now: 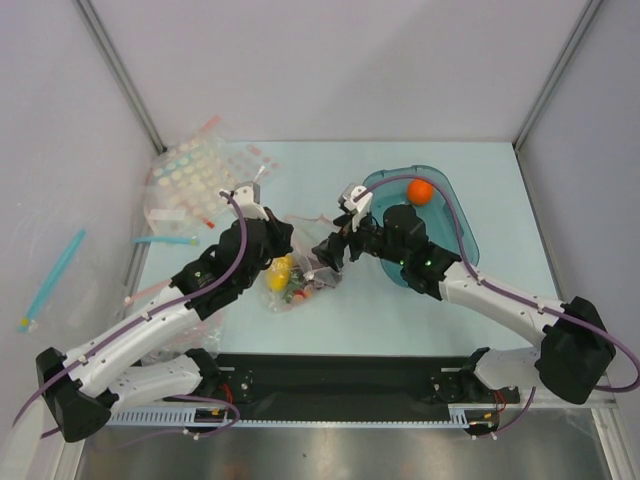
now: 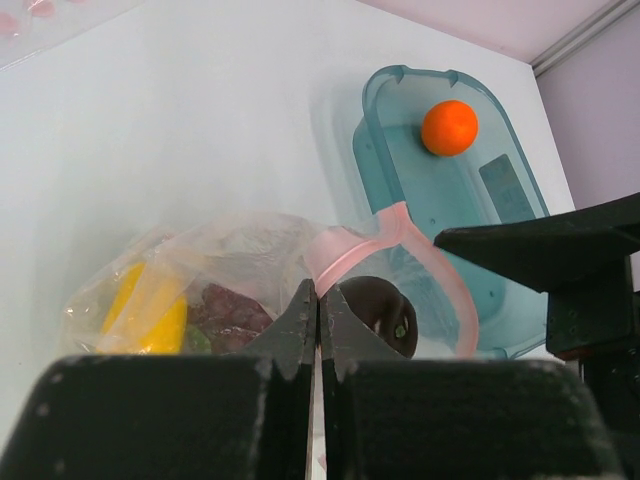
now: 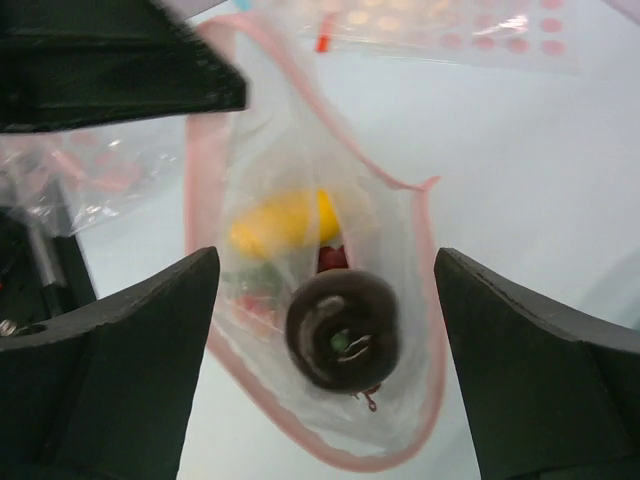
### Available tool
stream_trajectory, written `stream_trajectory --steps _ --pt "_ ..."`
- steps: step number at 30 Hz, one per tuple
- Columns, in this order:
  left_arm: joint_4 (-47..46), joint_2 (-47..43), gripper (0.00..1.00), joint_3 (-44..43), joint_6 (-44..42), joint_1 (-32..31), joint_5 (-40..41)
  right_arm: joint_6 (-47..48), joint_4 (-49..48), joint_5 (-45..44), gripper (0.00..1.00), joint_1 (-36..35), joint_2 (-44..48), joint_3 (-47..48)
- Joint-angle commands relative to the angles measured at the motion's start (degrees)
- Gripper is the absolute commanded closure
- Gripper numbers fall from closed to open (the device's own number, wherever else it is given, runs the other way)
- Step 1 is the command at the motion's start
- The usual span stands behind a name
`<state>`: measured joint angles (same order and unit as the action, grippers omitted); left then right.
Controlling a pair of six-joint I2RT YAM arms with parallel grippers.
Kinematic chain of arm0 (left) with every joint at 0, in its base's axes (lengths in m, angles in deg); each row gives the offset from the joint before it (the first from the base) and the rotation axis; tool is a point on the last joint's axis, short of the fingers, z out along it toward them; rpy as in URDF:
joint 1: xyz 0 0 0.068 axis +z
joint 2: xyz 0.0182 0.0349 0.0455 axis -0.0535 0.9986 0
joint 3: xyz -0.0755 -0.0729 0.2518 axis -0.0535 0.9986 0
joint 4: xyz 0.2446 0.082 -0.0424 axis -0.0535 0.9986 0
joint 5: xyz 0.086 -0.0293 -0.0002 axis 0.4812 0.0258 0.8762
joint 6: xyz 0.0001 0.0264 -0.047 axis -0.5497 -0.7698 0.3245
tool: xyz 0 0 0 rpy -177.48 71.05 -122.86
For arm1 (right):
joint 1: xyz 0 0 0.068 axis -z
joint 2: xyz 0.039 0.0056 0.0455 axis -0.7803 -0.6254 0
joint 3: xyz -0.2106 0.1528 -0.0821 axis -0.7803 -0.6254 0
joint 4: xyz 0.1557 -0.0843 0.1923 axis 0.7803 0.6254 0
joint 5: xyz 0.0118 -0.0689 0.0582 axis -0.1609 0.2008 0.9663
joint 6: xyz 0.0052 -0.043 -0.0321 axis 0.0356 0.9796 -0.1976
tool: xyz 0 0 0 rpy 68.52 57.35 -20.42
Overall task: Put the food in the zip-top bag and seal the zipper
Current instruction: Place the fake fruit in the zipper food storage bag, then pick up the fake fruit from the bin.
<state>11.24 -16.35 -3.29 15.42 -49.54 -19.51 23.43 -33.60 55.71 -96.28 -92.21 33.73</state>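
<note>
at table centre, between the two arms: small clear plastic zip-top bag (image 1: 290,285), resting on the tabletop with mouth raised. inside: yellow lemon-like toy piece (image 3: 280,222), dark purple toy grapes (image 2: 225,310), small red-and-green toy bunch (image 3: 255,290), near-black toy plum (image 3: 340,330) nearest the mouth.

left gripper (image 2: 317,305): clenched on one lip of the mouth, pinching the thin pale pinkish press-seal zipper (image 2: 400,225) and holding the opening up.

right gripper (image 3: 327,265): released, jaws wide apart directly above the mouth, nothing between the pads, clear of the plum.

far right: teal plastic tray (image 2: 450,205) with one round orange toy fruit (image 2: 449,127) lying in it, well apart from the bag.

step in hand, as judged: loading the food. four pieces bagged, orange outstanding, zipper unsealed.

next move: withdraw right gripper from the mouth, travel far right to the tray, descend over the orange, close on it. hold left gripper clamped to preserve the open mouth. seal only after bagging the orange.
</note>
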Motion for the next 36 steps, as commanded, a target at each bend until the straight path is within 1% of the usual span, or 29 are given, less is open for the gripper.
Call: stream_trajectory --steps 1,3,4,5,6,7,9,10,11,13,15,17,18,19,22,23,28,36 --pt "-1.75 -1.93 1.0 -0.38 -0.97 0.16 0.75 -2.03 -3.51 -12.3 0.08 0.17 2.65 0.4" --pt "-1.66 -1.76 1.0 -0.38 -1.06 0.16 0.67 -4.58 -3.33 -17.44 0.1 1.91 3.61 -0.22" --pt "-1.66 -1.67 1.0 -0.46 -1.06 0.16 0.67 -7.38 -3.42 -20.77 0.11 2.88 3.88 -0.57" --pt "-1.66 -1.58 1.0 -0.46 -0.97 0.16 0.58 -9.23 -3.59 -21.67 0.12 4.46 4.66 -1.01" --pt "-1.57 -1.49 1.0 -0.46 -0.97 0.16 0.49 -11.08 -3.68 -21.94 0.12 6.04 5.02 -2.06" --pt "-1.66 -1.58 0.99 -0.46 -0.89 0.16 0.32 -15.62 -3.68 -21.6 0.11 10.06 5.11 -2.5" --pt "-1.66 -1.67 1.0 -0.46 -0.88 0.16 0.31 -20.04 -3.16 -20.89 0.11 14.04 5.2 -3.47" --pt "-1.75 -1.67 1.0 -0.46 -0.88 0.16 0.31 -22.23 -2.81 -20.63 0.1 18.06 5.03 -3.73" --pt "-1.75 -1.84 1.0 -0.46 -0.88 0.16 0.23 -26.26 -2.37 -20.8 0.09 19.66 4.68 -3.82" --pt "-1.75 -1.93 1.0 -0.38 -0.88 0.16 0.23 -29.45 -1.92 -21.68 0.05 23.79 3.01 -4.35" --pt "-1.66 -1.85 1.0 -0.38 -0.71 0.16 0.05 -32.71 -2.27 -22.2 0.03 25.56 1.34 -4.18" --pt "-1.83 -1.84 1.0 -0.29 -0.71 0.16 -0.21 -33.94 -2.27 -25.53 0.02 26.36 -2.26 -3.04" --pt "-2.01 -1.67 1.0 -0.2 -0.71 0.16 -0.3 -35.69 -1.49 -28.07 0.03 26.36 -3.66 -2.34" --pt "-2.01 -1.76 1.0 -0.11 -0.71 0.16 -0.39 -36.75 -0.44 -32.27 0.03 26.36 -7.07 -1.46" --pt "-1.92 -1.41 1.0 -0.38 -0.62 0.16 -0.65 -35.45 2.99 -36.52 0.02 26.45 -12.27 3.81" --pt "-2.01 -1.32 1.0 -0.38 -0.71 0.16 -0.74 -34.66 4.04 -37.32 0.02 26.45 -15.42 6.0" --pt "-2.1 -1.84 1.0 -0.29 -0.45 0.16 -1.88 -32.46 5.46 -42.06 0.01 26.89 -21.25 10.94" --pt "-2.1 -1.49 1.0 -0.64 -0.53 0.16 -3.29 -32.1 8.18 -44.0 0.02 28.82 -32.49 20.42"
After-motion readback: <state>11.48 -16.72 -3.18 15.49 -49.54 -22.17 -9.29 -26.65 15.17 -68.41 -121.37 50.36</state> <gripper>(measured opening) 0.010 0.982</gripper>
